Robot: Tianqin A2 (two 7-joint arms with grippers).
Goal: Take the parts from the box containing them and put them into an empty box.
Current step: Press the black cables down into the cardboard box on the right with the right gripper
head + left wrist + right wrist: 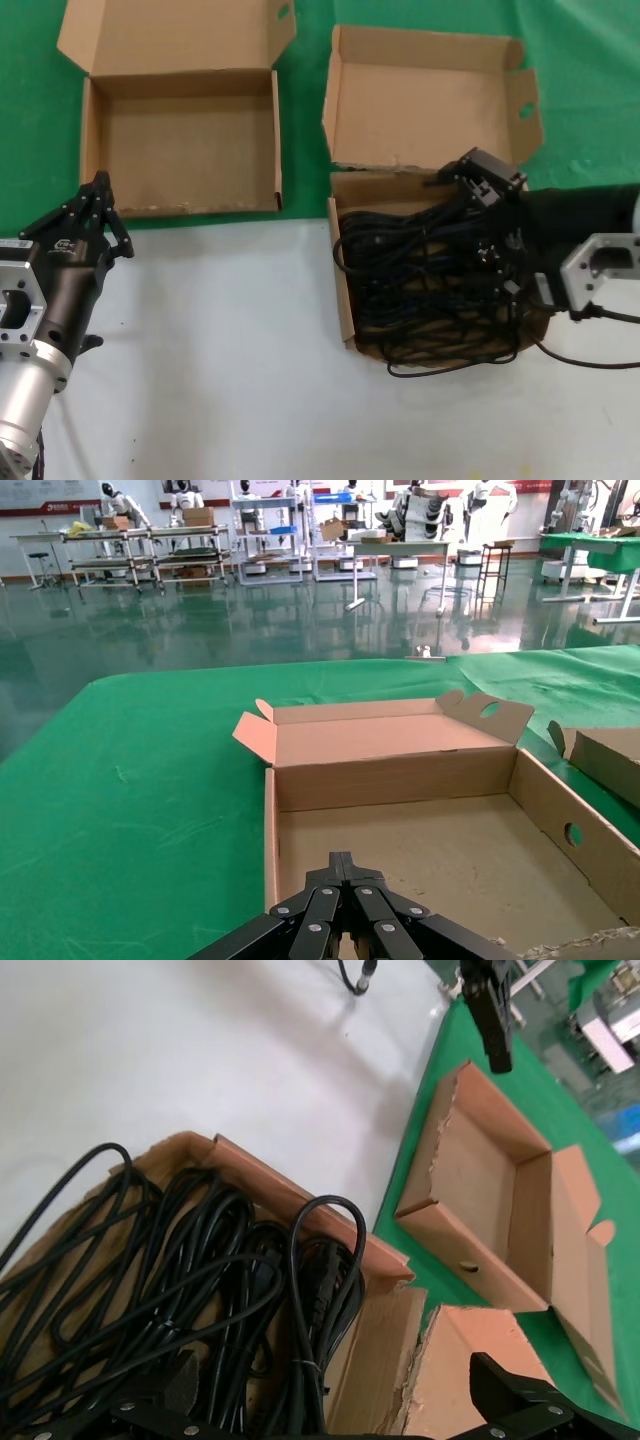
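Right gripper (478, 232) reaches in from right edge, low over cable box (343, 300), fingers spread wide above cables (420, 290); nothing pinched. Cables: tangled heap filling box, one loop spilling over near edge onto white table (230, 350). Left gripper (98, 205) idle at left, arm angled up from lower-left corner, fingers pressed together at tip, just short of empty box (270, 140). Boxes side by side, empty one on green cloth (30, 120), cable box mostly on white table, lids open.

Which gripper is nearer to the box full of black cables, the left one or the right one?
Right. The right gripper hangs open over the cable box. The left gripper is shut, far off at the empty box.
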